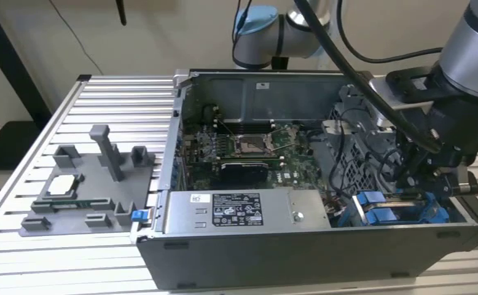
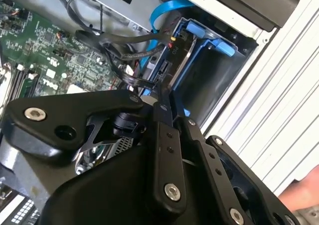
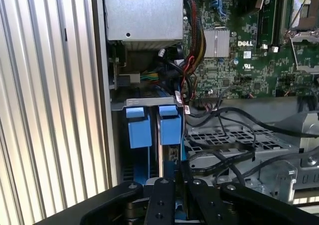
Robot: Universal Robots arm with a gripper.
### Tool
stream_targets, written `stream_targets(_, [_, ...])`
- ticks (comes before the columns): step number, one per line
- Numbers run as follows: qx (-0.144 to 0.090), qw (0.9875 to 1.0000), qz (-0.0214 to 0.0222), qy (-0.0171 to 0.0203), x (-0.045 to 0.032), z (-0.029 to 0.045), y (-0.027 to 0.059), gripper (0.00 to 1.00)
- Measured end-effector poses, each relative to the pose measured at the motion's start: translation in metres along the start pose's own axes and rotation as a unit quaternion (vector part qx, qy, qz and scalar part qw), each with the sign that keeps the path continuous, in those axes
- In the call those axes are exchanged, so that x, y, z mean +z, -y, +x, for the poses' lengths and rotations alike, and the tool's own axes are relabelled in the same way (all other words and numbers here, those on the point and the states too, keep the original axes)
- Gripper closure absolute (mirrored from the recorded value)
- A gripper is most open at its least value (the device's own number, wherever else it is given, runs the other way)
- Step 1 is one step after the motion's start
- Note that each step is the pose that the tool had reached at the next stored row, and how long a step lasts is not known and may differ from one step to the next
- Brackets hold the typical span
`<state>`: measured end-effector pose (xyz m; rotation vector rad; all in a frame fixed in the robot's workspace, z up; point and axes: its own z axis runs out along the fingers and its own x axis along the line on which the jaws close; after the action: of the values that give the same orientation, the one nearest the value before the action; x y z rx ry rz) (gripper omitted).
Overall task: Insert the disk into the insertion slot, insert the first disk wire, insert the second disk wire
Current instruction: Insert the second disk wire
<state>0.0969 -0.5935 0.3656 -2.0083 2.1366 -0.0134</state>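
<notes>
The insertion slot (image 1: 396, 212) is the grey bay with blue rails in the case's front corner, at the exterior view's right; its blue tabs (image 3: 138, 130) show in both wrist views. The disk (image 3: 168, 153) stands on edge inside the slot (image 2: 212, 41), between the rails. My gripper (image 1: 426, 184) hangs just above the bay. Its black fingers (image 2: 162, 150) lie close together, and their tips (image 3: 179, 177) pinch a black disk wire plug (image 2: 160, 69) at the disk's edge. I cannot tell which of the two disk wires this is.
Loose black cables (image 3: 224, 150) and a blue flat cable (image 2: 159, 11) crowd the space beside the bay. The green circuit board (image 1: 247, 147) and the silver power supply (image 1: 231, 212) fill the rest of the case. A grey fixture (image 1: 91, 184) sits on the slatted table (image 1: 116, 98).
</notes>
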Motion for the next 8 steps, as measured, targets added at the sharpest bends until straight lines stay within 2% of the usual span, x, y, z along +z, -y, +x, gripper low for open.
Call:
stream_targets(5, [0.001, 1.0, 0.0007, 0.0029, 0.0048, 0.0006, -0.0008, 1.0])
stream_targets(6, [0.002, 1.0, 0.0008, 0.0042, 0.0055, 0.0008, -0.001, 1.0])
stream_targets(8, [0.003, 0.9999, 0.0007, 0.0105, 0.0072, 0.001, -0.0013, 1.0])
